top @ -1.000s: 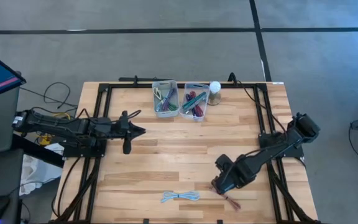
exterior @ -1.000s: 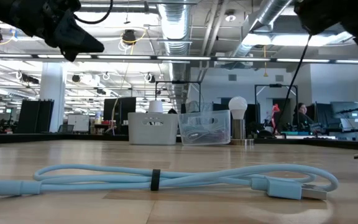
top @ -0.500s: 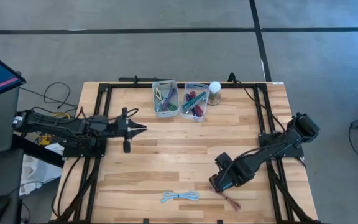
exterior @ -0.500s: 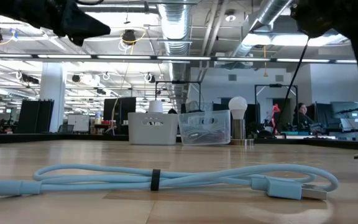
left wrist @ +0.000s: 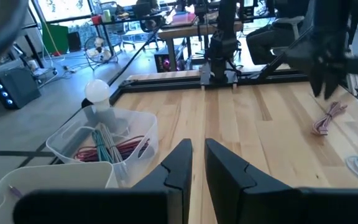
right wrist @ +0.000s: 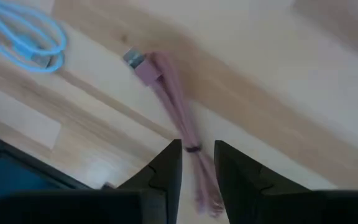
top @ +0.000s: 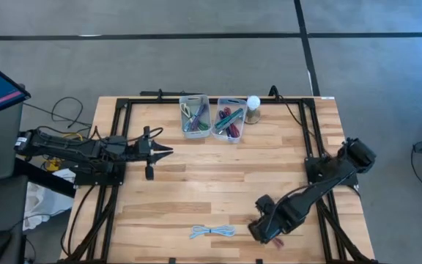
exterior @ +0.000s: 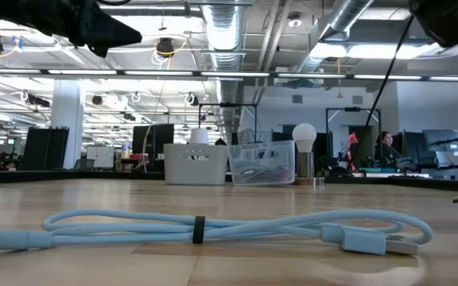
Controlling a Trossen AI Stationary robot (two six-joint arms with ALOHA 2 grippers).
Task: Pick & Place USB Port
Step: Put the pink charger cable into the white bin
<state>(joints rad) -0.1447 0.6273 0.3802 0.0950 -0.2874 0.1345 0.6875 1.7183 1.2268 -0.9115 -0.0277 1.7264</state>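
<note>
A bundled pink USB cable (right wrist: 174, 99) lies flat on the wooden table near its front right. Its plug (right wrist: 134, 58) points toward a coiled light-blue USB cable (top: 212, 232) to its left, which is tied with a dark band (exterior: 199, 229). My right gripper (right wrist: 197, 152) hangs above the pink cable and points down. It is open by a narrow gap, and the cable shows between its fingers without touching them. My left gripper (top: 161, 152) is held level over the table's left part. It is slightly open and holds nothing.
A white bin and a clear bin (top: 195, 116) (top: 229, 119) holding coloured cables stand at the far middle, with a white bulb (top: 253, 108) to their right. A black frame (top: 308, 139) runs along the table's edges. Bare wood lies between the bins and the cables.
My right gripper has moved toward the table's near edge and rolled, coming over the pink cable. My left gripper has tipped up a little and rolled about its own line, staying in place. Both cables have stayed still.
</note>
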